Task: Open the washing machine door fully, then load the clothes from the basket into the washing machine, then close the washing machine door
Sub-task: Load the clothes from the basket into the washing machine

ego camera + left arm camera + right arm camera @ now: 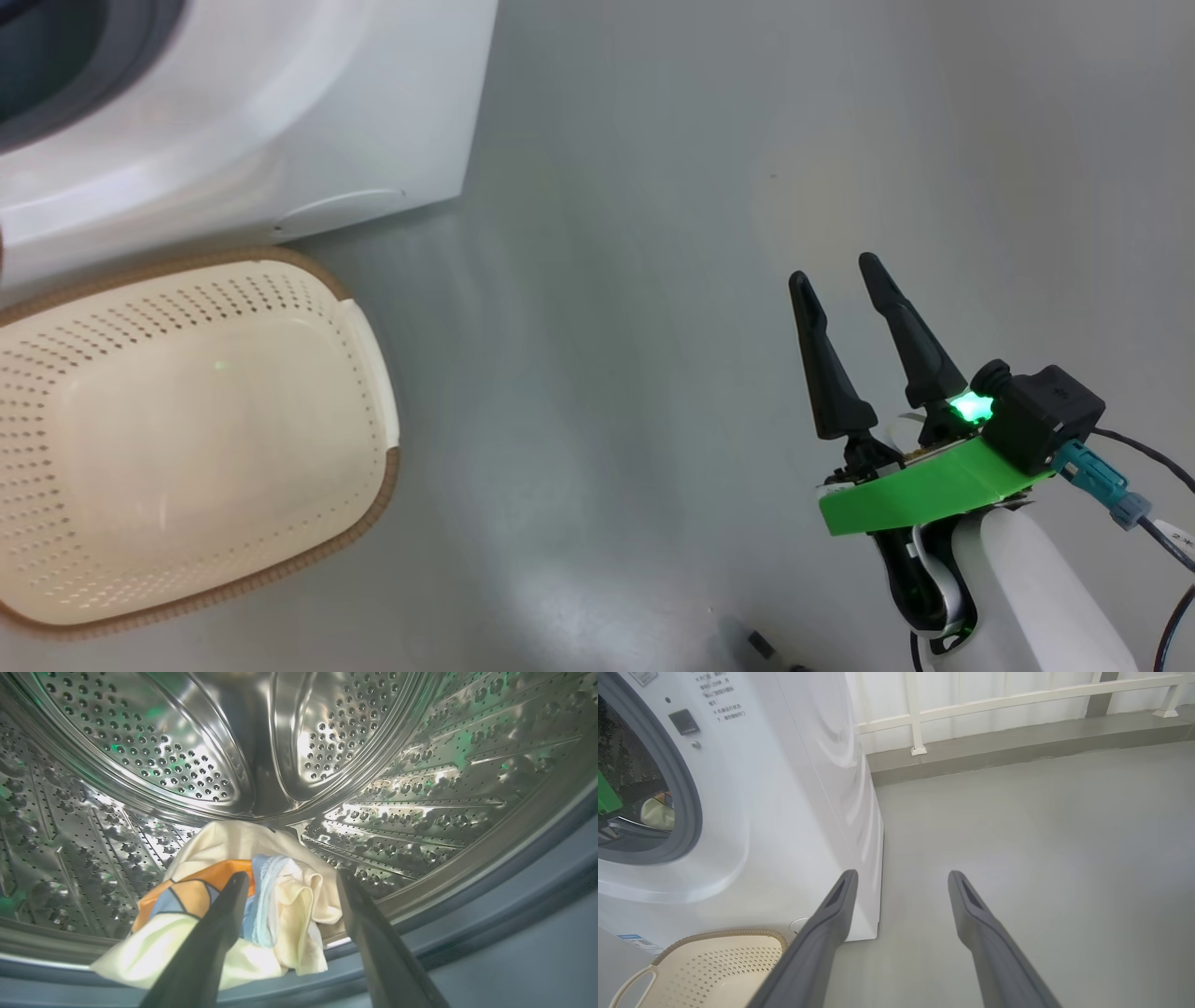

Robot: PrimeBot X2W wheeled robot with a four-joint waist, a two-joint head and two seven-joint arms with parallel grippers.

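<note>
Left gripper (293, 873) is hanging with jaws apart astride the clothes (224, 844) in the drum (140, 742), which are looking soft, light and limp, best pinched at a bunched fold.

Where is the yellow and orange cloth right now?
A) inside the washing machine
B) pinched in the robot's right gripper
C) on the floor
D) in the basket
A: the cloth lies inside the washing machine, at the front of its shiny steel drum.
</note>
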